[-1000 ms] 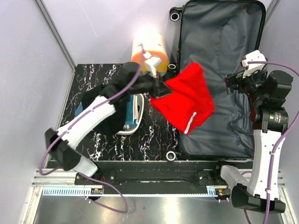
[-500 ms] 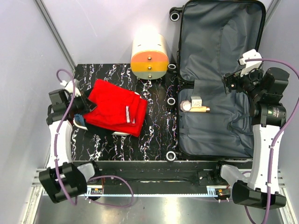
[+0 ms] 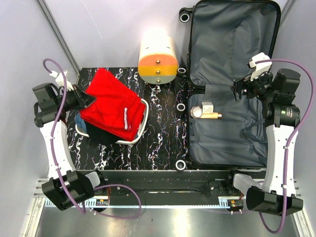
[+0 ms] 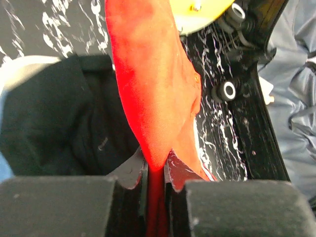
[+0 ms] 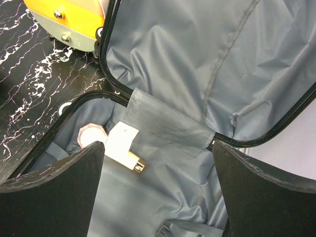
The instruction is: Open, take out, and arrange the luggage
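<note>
The luggage [image 3: 232,59] lies open at the right, its grey lining [image 5: 197,59] showing in lid and base. My left gripper [image 3: 81,98] is shut on the edge of a red garment [image 3: 111,103], which drapes over the white tray [image 3: 143,118]. In the left wrist view the red cloth [image 4: 153,84] is pinched between the fingers of the left gripper [image 4: 156,170]. My right gripper [image 3: 239,89] hovers open above the luggage base, nothing between the fingers of the right gripper [image 5: 158,144]. A round jar [image 5: 89,136], a small white box and an orange bottle [image 5: 121,143] lie in the base.
Dark clothes [image 3: 103,136] lie in the tray under the red garment. A cream-and-orange cylindrical box [image 3: 158,59] stands behind the tray, left of the luggage wheels [image 3: 181,107]. Walls close in the table on both sides.
The left arm has swung the red garment from above the luggage leftward to over the tray, uncovering the jar and bottle. The right gripper has shifted slightly left and stays open.
</note>
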Controlling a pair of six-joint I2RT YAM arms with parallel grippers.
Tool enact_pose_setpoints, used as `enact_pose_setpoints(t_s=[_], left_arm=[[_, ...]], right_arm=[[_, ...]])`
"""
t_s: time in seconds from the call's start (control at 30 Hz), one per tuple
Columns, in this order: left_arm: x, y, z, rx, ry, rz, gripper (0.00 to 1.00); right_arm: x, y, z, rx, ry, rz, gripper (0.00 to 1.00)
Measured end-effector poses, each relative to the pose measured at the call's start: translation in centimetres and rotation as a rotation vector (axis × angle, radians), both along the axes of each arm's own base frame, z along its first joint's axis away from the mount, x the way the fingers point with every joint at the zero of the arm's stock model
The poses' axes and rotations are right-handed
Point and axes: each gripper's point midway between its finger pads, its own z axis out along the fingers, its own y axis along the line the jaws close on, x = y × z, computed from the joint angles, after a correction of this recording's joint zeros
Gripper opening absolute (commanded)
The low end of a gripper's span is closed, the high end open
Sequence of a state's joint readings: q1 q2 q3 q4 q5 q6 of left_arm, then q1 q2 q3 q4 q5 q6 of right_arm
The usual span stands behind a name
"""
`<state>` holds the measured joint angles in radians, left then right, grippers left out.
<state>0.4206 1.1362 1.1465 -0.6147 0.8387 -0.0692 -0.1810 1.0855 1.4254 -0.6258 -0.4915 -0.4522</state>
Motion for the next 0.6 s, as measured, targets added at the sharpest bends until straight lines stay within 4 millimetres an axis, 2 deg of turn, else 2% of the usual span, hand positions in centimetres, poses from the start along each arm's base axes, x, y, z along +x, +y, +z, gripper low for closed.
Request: enact_pose_setpoints(t_s=[0.07,0.1,0.17,0.23,0.33,0.4,0.43,0.47,0.53,0.6], left_arm=[[0.4,0.8,2.4,0.022,-0.064,0.014,0.0],[0.5,1.3,2.8,0.033,-0.078,0.026,0.0],[0.7,2.5,2.3,0.069,-0.081,0.053,0.0],[0.8,3.6,0.0,0.096,-0.037,0.076,0.0],[1.4,5.2,-4.9,0.128,0.072,0.091,0.02],[1.8,6.4,-8.4,0.142,0.162,0.103,0.12],[1.9,7.0,-9.7,0.152,0.195,0.11,0.25],[2.0,7.6,-10.7,0.162,0.221,0.116,0.31],[2.1,8.3,-11.7,0.188,0.241,0.12,0.49],[2.1,8.9,-11.8,0.226,0.243,0.124,0.6]], right_arm=[[0.1,0.0,-0.1,0.0,0.003,0.0,1.0],[0.1,0.0,-0.1,-0.001,0.004,0.001,1.0],[0.2,-0.1,-0.2,-0.003,0.007,0.001,1.0],[0.2,-0.1,-0.3,-0.005,0.01,0.002,1.0],[0.2,-0.1,-0.4,-0.013,0.011,0.004,1.0],[0.2,-0.1,-0.4,-0.018,0.01,0.006,1.0],[0.2,-0.1,-0.4,-0.018,0.01,0.006,1.0],[0.2,-0.1,-0.4,-0.019,0.01,0.007,1.0],[0.2,-0.1,-0.5,-0.019,0.011,0.01,1.0],[0.3,0.0,-0.6,-0.019,0.014,0.015,1.0]])
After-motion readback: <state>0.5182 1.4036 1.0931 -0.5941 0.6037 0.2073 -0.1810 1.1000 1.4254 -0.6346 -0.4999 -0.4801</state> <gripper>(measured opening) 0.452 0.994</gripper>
